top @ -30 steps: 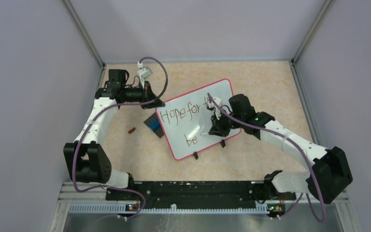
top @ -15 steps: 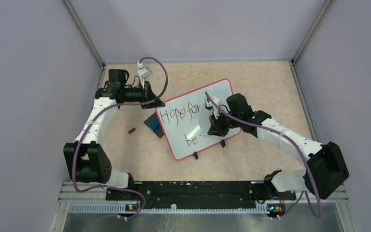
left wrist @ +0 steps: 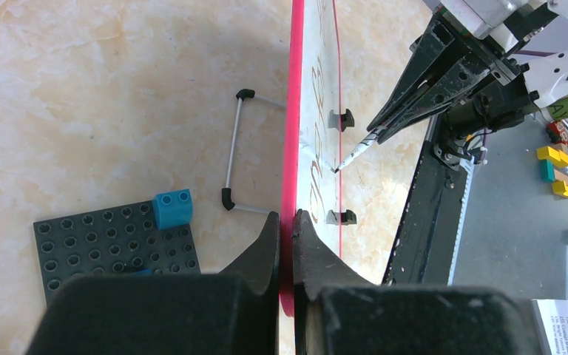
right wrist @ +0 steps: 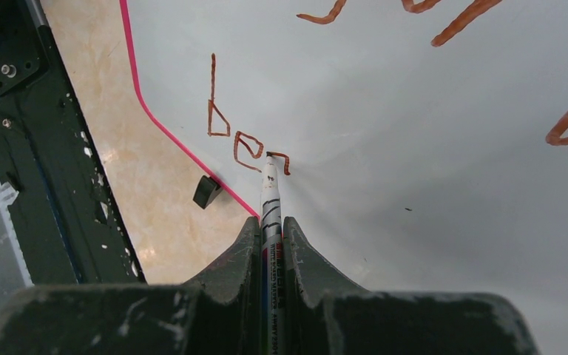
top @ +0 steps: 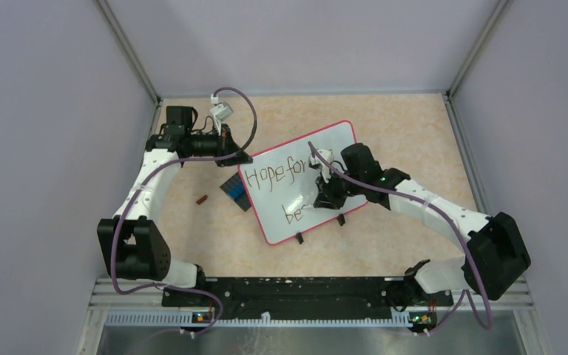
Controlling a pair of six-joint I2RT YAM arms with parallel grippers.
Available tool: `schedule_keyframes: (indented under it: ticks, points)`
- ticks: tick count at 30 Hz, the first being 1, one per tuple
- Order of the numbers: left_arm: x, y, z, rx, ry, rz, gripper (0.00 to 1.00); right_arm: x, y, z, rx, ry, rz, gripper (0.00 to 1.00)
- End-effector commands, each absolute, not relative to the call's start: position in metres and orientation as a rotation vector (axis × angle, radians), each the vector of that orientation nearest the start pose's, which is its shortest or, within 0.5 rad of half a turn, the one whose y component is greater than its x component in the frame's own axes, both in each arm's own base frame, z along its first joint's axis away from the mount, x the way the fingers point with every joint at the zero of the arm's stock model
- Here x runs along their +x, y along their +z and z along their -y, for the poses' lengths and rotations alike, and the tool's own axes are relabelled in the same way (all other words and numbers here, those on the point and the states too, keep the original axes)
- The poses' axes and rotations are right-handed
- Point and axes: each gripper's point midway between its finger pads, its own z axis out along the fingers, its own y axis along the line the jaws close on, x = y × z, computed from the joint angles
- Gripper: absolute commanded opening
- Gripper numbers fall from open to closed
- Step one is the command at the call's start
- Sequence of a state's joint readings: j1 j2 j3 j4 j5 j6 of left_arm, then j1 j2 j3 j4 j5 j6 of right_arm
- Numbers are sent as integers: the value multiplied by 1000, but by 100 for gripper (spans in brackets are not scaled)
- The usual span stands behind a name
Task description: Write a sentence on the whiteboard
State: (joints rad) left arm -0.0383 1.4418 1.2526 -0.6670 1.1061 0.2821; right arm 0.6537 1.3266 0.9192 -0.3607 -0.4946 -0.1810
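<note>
Two claws work on the whiteboard [top: 340,139], which stands propped at a slant near the middle of the counter, askew to its edges, with one corner turned toward the far edge and another toward the near edge. The left gripper [left wrist: 286,218] is closed narrow on the board's pink frame at the corner nearest the counter's left edge, one finger on each side of the rim. The right gripper [right wrist: 270,225] reaches over the board from the right and is clamped on a white marker [right wrist: 269,194], whose tip touches the glossy surface. The sentence [top: 277,176] shows "Hope for" on its upper line, with the rest hidden behind the right arm. On the lower line are "be" and a small hooked stroke at the marker's tip. Just beside the board, toward the left edge, sits a dark studded plate [left wrist: 118,244] with a blue brick [left wrist: 172,208] on it. A small brown piece [top: 201,199] lies further toward the left edge. In the left wrist view a thin wire stand [left wrist: 233,159] juts from the board's back.
</note>
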Motion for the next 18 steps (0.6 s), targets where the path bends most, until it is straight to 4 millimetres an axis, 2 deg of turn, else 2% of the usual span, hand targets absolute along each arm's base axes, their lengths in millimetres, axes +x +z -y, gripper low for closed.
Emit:
schedule_keyframes:
  ticks: [1, 18]
  points:
    - [306, 218, 160, 814, -1086, -2031, 0, 243, 147, -276, -1181, 752, -1985, 0]
    - [308, 220, 160, 808, -1087, -2031, 0, 239, 139, -253, -1178, 680, -2014, 0]
